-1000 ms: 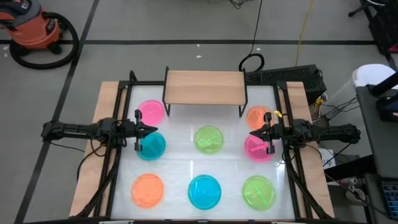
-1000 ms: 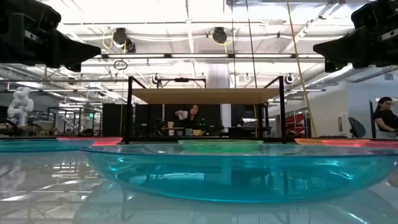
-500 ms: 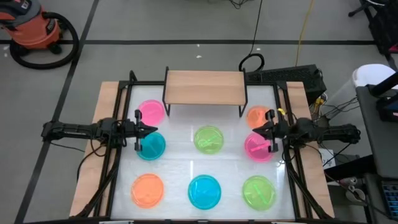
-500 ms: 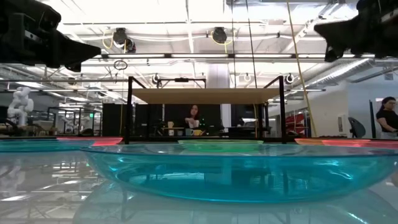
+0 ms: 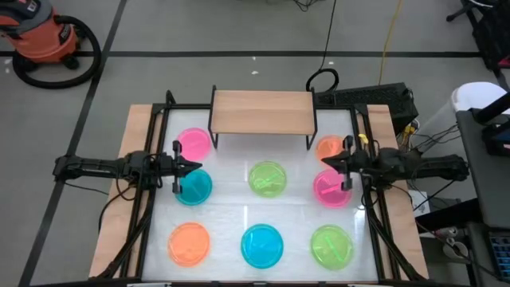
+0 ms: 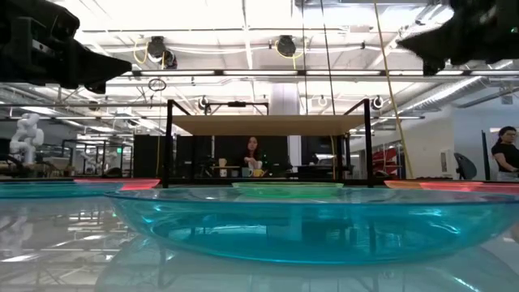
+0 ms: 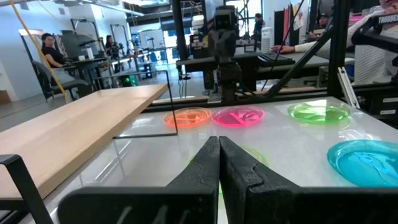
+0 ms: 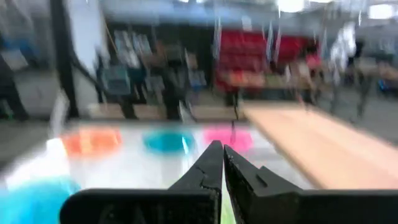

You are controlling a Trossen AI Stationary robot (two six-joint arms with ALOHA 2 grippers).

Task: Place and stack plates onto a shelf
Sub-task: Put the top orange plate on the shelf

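Observation:
Eight plates lie flat on the white table in the high view: pink, blue and orange on the left, green and blue in the middle, orange, pink and green on the right. The shelf stands bare at the far edge on black legs. My left gripper is shut, in the air between the left pink and blue plates. My right gripper is shut, in the air between the right orange and pink plates.
Wooden side planks and black frame rails run along the table's left and right. The low view looks over the near blue plate to the shelf. People sit in the room behind. A vacuum stands on the floor.
My right gripper has risen and drifted a little toward the table's far edge, staying shut; its wrist view is smeared by the motion. The plates lie where they were.

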